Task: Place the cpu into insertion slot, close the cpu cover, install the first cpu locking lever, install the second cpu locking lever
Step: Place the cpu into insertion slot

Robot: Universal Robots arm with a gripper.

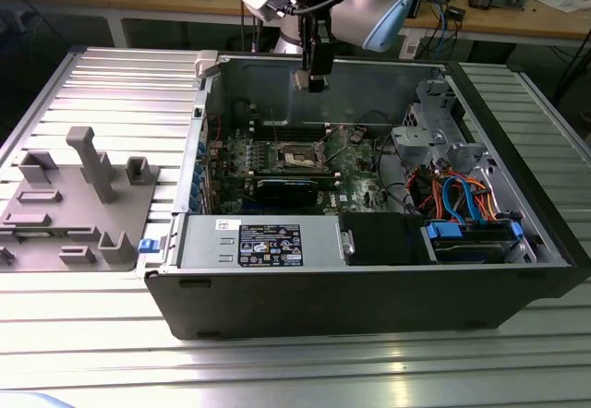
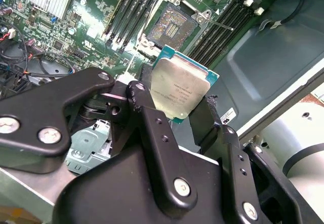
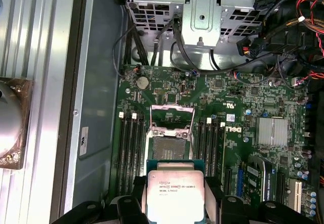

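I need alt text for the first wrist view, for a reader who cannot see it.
The claw holds the cpu by two opposite edges, not yet in the empty insertion slot of the green motherboard. The cpu cover stands open beside the slot.

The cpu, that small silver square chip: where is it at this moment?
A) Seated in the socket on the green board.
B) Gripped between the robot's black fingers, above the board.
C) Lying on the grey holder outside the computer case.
B: in the second wrist view the cpu is clamped in the gripper, while the socket on the motherboard beyond it lies bare.
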